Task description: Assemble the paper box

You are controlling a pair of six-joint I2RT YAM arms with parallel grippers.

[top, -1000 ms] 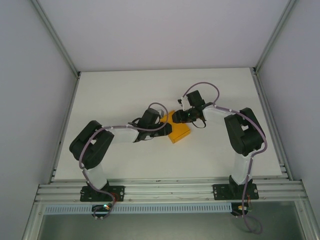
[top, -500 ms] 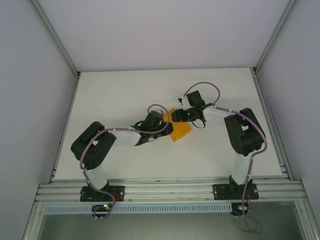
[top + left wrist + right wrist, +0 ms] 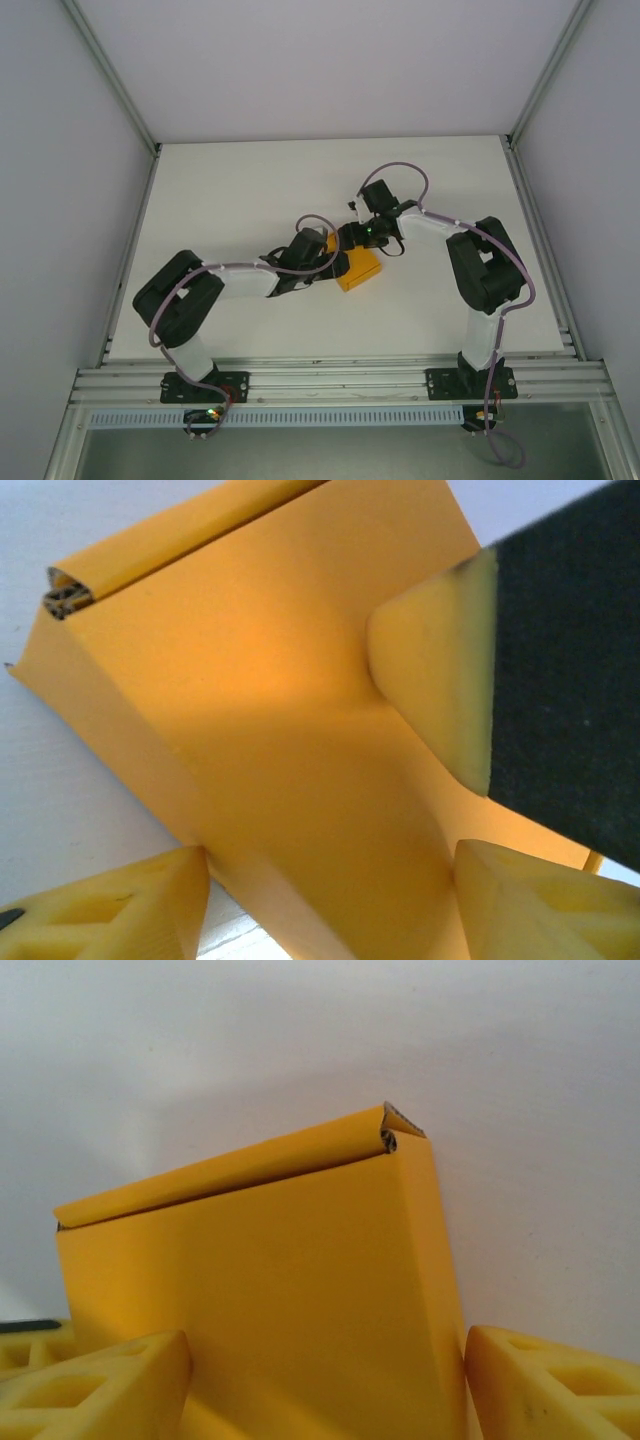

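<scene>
The box [image 3: 359,269], a plain orange-yellow card piece folded into a low rectangular shape, lay near the middle of the white table [image 3: 230,190], between the two arms' tips. One short edge carried a flap [image 3: 230,1165] rolled over into a tight curl, its open end showing at the corner. The right gripper [image 3: 328,1343] reached the box from the far right side with its jaws standing wide. One pad [image 3: 430,690] lay against the broad upper face, while the other finger [image 3: 550,1380] sat just beside the box's edge, so nothing was clamped. The left gripper [image 3: 330,860] came in from the near left, jaws also spread wide with the box between them. A sliver of table showed between its left finger [image 3: 110,915] and the card. Whether its other finger touched the box could not be told. In the overhead view both grippers crowded the box's left and far sides, and its right corner lay bare.
</scene>
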